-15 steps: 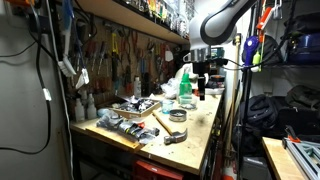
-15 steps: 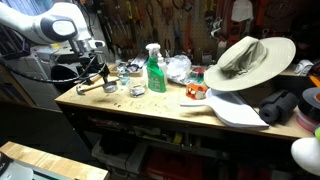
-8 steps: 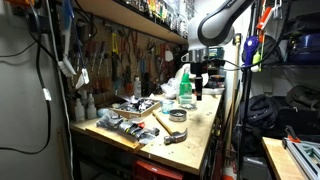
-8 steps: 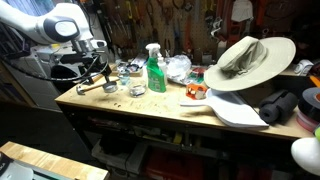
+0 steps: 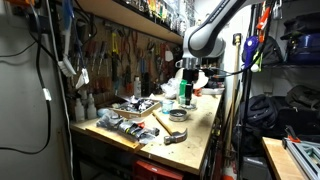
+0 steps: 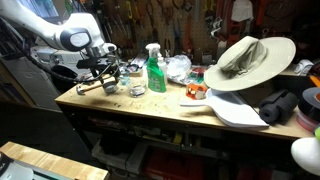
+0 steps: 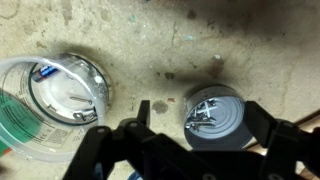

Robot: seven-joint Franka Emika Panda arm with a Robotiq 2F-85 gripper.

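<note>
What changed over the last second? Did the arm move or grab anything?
The pincer swung across and a little down, toward the green spray bottle. It now hangs open above a small grey can beside a clear cup. Nothing was gripped or released. The bottle and the hat stayed put.

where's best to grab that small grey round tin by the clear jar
Probably take the grey tin by its round side wall, coming straight down: it stands upright, top facing the camera, and the clear jar sits apart, leaving room for the open tool.

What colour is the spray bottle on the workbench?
Green: the plastic spray bottle shows best in an exterior view.
</note>
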